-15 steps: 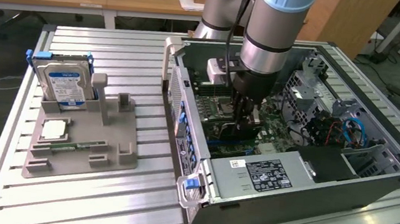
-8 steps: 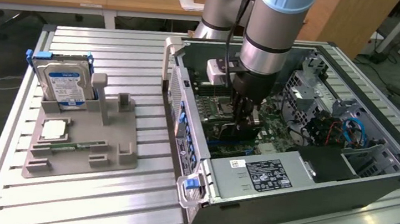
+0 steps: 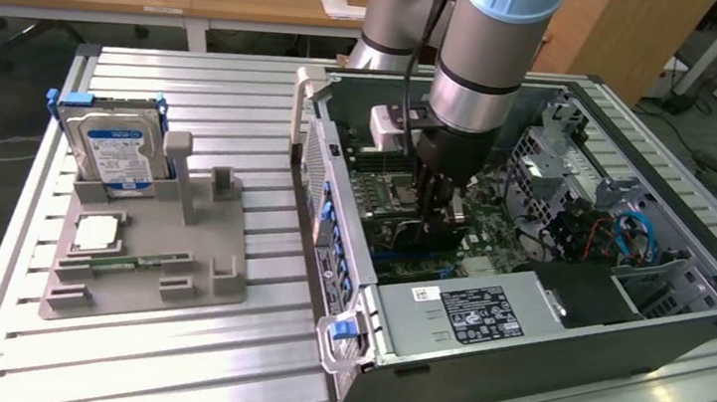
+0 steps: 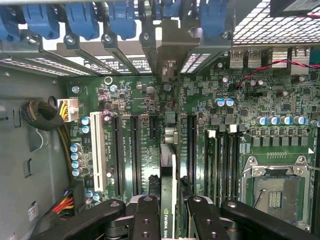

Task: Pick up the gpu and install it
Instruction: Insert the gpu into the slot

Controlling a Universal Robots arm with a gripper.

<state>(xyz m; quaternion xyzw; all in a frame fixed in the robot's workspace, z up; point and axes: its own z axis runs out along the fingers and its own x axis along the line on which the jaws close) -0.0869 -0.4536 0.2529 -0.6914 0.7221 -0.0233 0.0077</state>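
The gpu [image 4: 167, 200] stands edge-on between my fingers, a thin dark card with a green-lettered label near my grip. Its silvery bracket [image 4: 169, 62] reaches up to the rear slot openings under the blue retention clips [image 4: 120, 17]. The card sits over a long black slot [image 4: 162, 150] on the green motherboard [image 4: 235, 115]; whether it is seated I cannot tell. My gripper [image 4: 172, 212] is shut on the gpu, one black finger on each face. In the exterior view my gripper [image 3: 433, 219] reaches straight down inside the open computer case [image 3: 333, 188], with the gpu [image 3: 415, 235] low between its fingers.
A white slot [image 4: 97, 150] and a sleeved cable bundle [image 4: 42, 115] lie to one side of the card, the CPU socket [image 4: 272, 192] to the other. The power supply [image 3: 481, 314] fills the near end of the case. A grey fixture [image 3: 145, 259] holds the hard drive [image 3: 117, 151] and memory stick [image 3: 139, 263].
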